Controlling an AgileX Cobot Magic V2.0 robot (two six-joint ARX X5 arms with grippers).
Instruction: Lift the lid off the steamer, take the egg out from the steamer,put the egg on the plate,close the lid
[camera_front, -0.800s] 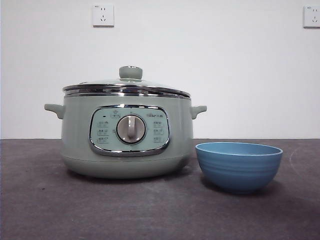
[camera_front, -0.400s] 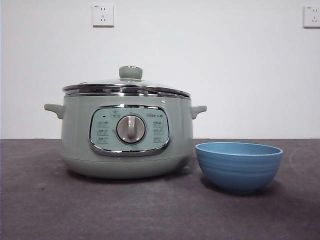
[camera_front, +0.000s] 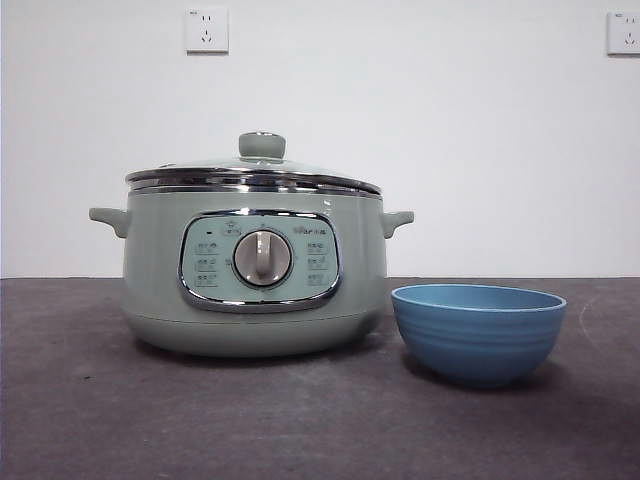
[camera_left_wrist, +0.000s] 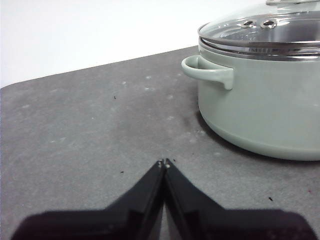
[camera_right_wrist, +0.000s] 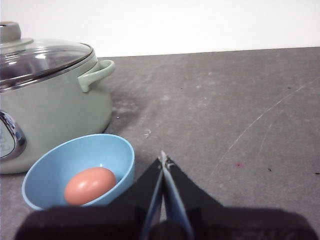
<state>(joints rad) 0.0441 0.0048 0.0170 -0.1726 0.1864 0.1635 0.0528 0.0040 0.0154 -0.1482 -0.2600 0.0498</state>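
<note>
The pale green steamer (camera_front: 255, 270) stands on the dark table with the glass lid (camera_front: 252, 170) seated on its rim; both also show in the left wrist view, steamer (camera_left_wrist: 265, 105) and lid (camera_left_wrist: 265, 30), and in the right wrist view, steamer (camera_right_wrist: 50, 110) and lid (camera_right_wrist: 42, 57). Beside it sits the blue plate (camera_front: 478, 330), a bowl. The brown egg (camera_right_wrist: 90, 185) lies inside the plate (camera_right_wrist: 120, 155). My left gripper (camera_left_wrist: 164, 162) is shut, empty, low over the table away from the steamer's side handle. My right gripper (camera_right_wrist: 163, 161) is shut, empty, close beside the plate.
Two wall sockets (camera_front: 206, 30) are on the white wall behind. The steamer's control panel with a silver dial (camera_front: 262, 258) faces the front camera. Bare grey tabletop (camera_right_wrist: 240, 110) stretches beyond the right gripper.
</note>
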